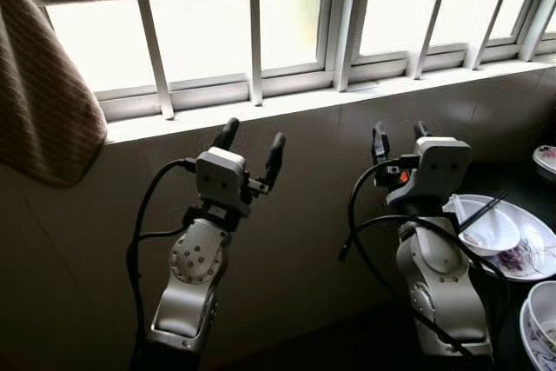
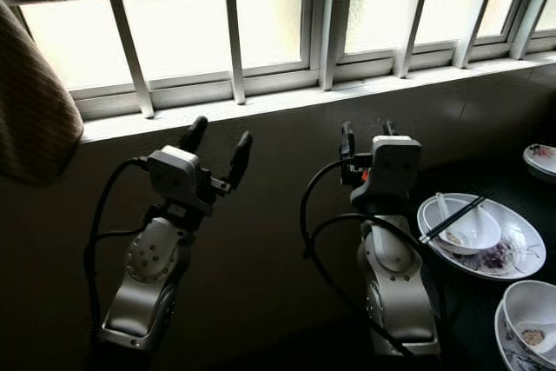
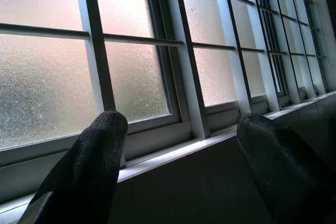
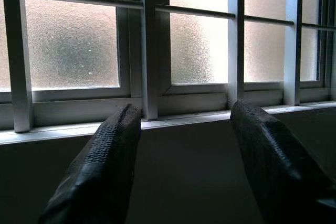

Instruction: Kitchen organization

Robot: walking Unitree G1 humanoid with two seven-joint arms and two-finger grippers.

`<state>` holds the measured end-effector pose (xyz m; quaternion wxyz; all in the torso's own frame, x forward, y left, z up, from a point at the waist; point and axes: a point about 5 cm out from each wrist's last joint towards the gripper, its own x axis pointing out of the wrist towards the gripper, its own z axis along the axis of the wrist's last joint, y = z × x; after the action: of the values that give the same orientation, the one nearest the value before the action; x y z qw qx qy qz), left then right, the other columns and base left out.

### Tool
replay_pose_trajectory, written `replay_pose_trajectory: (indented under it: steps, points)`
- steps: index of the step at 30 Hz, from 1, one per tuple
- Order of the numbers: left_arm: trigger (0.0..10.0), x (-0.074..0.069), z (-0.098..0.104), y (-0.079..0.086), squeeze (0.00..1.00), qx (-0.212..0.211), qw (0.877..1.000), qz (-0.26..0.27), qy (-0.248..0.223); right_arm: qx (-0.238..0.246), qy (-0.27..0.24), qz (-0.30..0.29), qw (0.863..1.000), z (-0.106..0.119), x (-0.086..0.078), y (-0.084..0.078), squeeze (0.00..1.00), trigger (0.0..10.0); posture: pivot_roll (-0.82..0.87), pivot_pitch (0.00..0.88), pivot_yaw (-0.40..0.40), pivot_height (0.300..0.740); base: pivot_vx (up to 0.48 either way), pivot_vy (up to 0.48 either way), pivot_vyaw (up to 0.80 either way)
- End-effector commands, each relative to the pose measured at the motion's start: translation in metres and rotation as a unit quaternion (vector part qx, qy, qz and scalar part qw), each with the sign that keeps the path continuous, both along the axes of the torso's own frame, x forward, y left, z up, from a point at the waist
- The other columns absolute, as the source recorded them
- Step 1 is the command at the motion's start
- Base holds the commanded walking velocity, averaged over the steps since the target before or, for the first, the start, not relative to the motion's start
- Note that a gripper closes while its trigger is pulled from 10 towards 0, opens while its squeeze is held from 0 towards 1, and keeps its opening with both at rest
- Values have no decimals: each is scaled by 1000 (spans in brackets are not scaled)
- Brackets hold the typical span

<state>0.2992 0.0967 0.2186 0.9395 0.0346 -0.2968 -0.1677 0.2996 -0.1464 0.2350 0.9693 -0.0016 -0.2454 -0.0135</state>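
1. Now both arms are raised before a dark wall under a barred, frosted window [image 1: 261,32], with a white sill [image 1: 287,102] running along its foot
2. Left gripper [image 1: 252,147] is held up just below the sill, its two black fingers [image 3: 89,166] spread well apart with nothing between them
3. Right gripper [image 1: 398,138] is likewise raised near the sill, fingers [image 4: 105,166] wide apart and holding nothing
4. On the dark worktop [image 2: 521,188] to the robot's right sits a large white plate [image 2: 521,254] with a floral print
5. A white bowl [image 2: 469,228] rests on that plate; a white spoon [image 2: 441,208] lies in the bowl and dark chopsticks [image 2: 465,210] lie across its rim
6. Nearer the robot, another white bowl [image 2: 532,306] stands on a patterned plate, with a small scrap of something in its bottom
7. A small patterned dish [image 2: 540,159] sits further back by the wall
8. A brownish striped cloth [image 1: 39,102] hangs at the far left, beside the window
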Motion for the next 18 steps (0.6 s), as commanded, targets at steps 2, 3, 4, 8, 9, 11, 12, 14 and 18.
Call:
replay_pose_trajectory:
  steps: [2, 3, 4, 8, 9, 11, 12, 14, 18]
  points:
    - [10000, 1, 1, 3, 0, 3, 1000, 2, 2, -3, -2, 1, 1000, 1, 0, 2, 0, 10000, -10, 0, -14, 740, 0, 172, -400]
    - [10000, 1, 1, 3, 0, 4, 1000, 2, 3, -3, -2, 1, 1000, 1, 0, 2, 0, 10000, -10, 0, -14, 740, 0, 345, 0]
    - [10000, 1, 1, 3, 0, 5, 1000, 1, 3, -2, -2, 1, 1000, 1, 0, 2, 0, 10000, -9, 0, -14, 740, 0, 480, 0]
    - [10000, 1, 2, 3, 0, 4, 1000, 2, -4, -3, -2, 1, 1000, 1, 0, 2, 0, 10000, -10, 0, -15, 740, 0, 360, 0]
    - [10000, 0, 1, 3, 0, 3, 1000, 2, -6, -2, -2, 1, 1000, 0, 0, 2, 0, 10000, -10, 0, -15, 740, 0, 0, 0]
    - [10000, 0, 1, 3, 0, 2, 1000, 1, -5, -2, -2, 1, 1000, 0, 0, 2, 0, 10000, -10, 0, -15, 740, 0, 0, 0]
    - [10000, 0, 1, 3, 0, 3, 1000, 1, -5, -2, -2, 1, 1000, 0, 0, 2, 0, 10000, -10, 0, -15, 740, 0, 0, 0]
    - [10000, 0, 1, 2, 0, 4, 1000, 1, -6, -3, -2, 1, 1000, 0, 0, 2, 0, 10000, -10, 0, -15, 740, 0, 0, 0]
    - [10000, 0, 1, 2, 0, 4, 1000, 1, -7, -3, -2, 0, 1000, 0, 0, 2, 0, 10000, -11, 0, -16, 740, 0, 0, -400]
